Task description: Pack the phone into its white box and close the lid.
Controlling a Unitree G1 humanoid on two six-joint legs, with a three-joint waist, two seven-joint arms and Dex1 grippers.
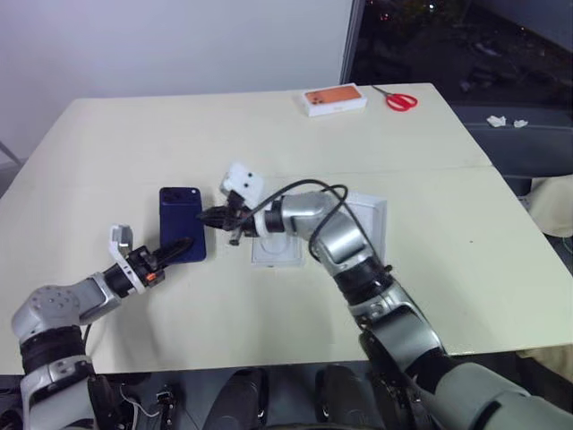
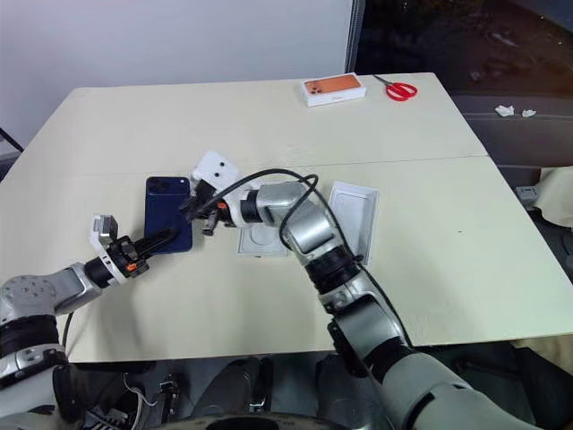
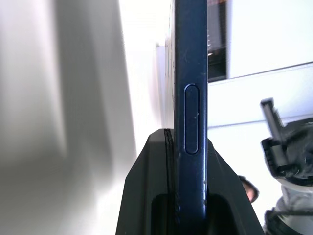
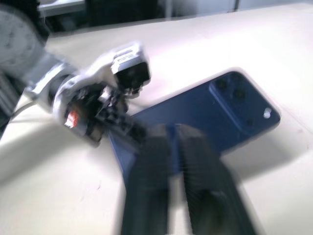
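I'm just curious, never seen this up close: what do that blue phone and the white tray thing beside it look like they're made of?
The phone: probably matte glass or metal back; smooth, even navy, faint sheen. The white box: likely cardboard; flat, dull white, thin folded rim.

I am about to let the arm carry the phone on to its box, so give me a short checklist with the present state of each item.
1. Left gripper clamped on the slim dark navy-blue phone: ok.
2. Right gripper free of the phone: ok, fingers beside its edge.
3. Shallow white cardboard box base unobstructed: no, right arm over it.
4. White insert out of the base: no, still in it.
5. Lid located: cannot tell.
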